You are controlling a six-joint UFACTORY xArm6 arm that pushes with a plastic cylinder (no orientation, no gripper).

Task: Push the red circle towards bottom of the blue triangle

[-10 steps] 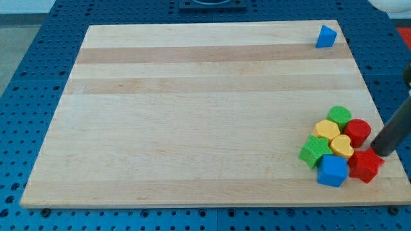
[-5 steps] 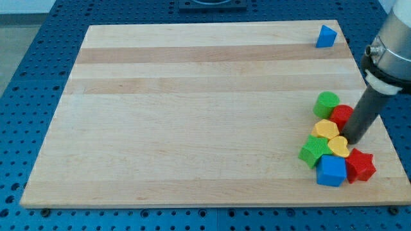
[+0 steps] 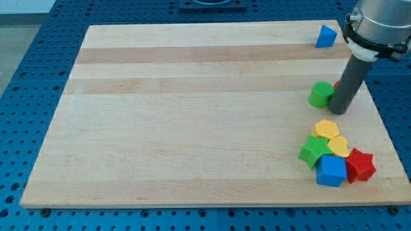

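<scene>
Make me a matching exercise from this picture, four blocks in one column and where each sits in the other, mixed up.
Column one:
1. blue triangle
2. green circle
3. red star
4. blue cube

Column two:
A. bottom of the cluster, beside the red star on its left
B. the view's top right corner of the board
C. right-hand end of the cluster at the view's bottom right
D. just left of my tip, apart from the cluster

Pairs: 1-B, 2-D, 3-C, 4-A
</scene>
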